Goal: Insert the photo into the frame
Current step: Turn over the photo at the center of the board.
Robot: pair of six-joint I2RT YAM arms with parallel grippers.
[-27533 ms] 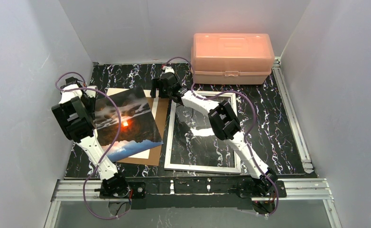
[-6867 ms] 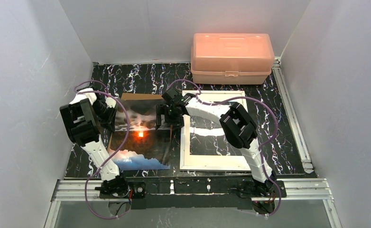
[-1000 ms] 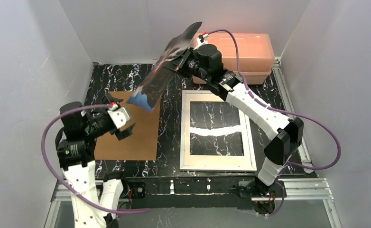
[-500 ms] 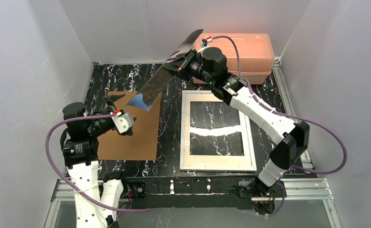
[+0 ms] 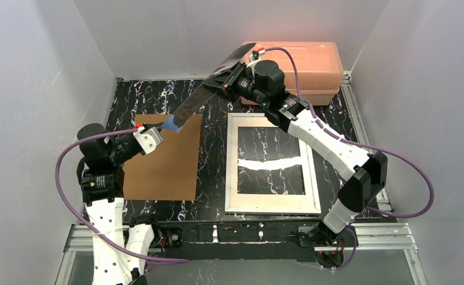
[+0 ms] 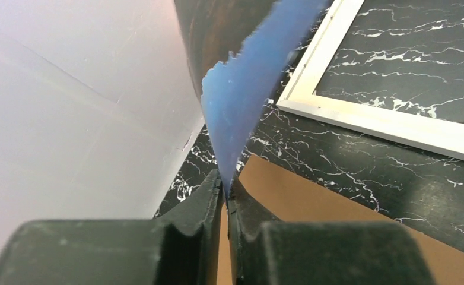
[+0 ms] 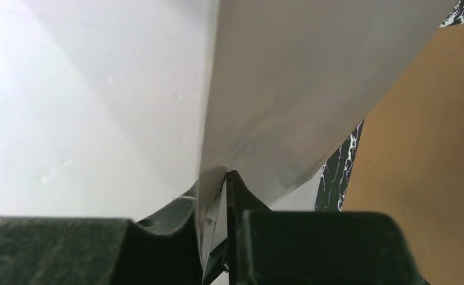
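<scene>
Photo (image 5: 197,100) hangs tilted in the air left of the frame (image 5: 230,166), over the brown board (image 5: 164,169). Near end: left gripper (image 6: 225,191) pinched on the blue-white corner. Far end, beyond the frame's far-left corner: right gripper (image 7: 223,178) slightly open around the upper edge.

Black, white-veined marble table (image 5: 213,154) carrying a brown backing board (image 5: 161,160) flat toward its left edge, the white frame (image 5: 272,163) flat right of centre, and a pink plastic box (image 5: 312,71) at its far edge.
</scene>
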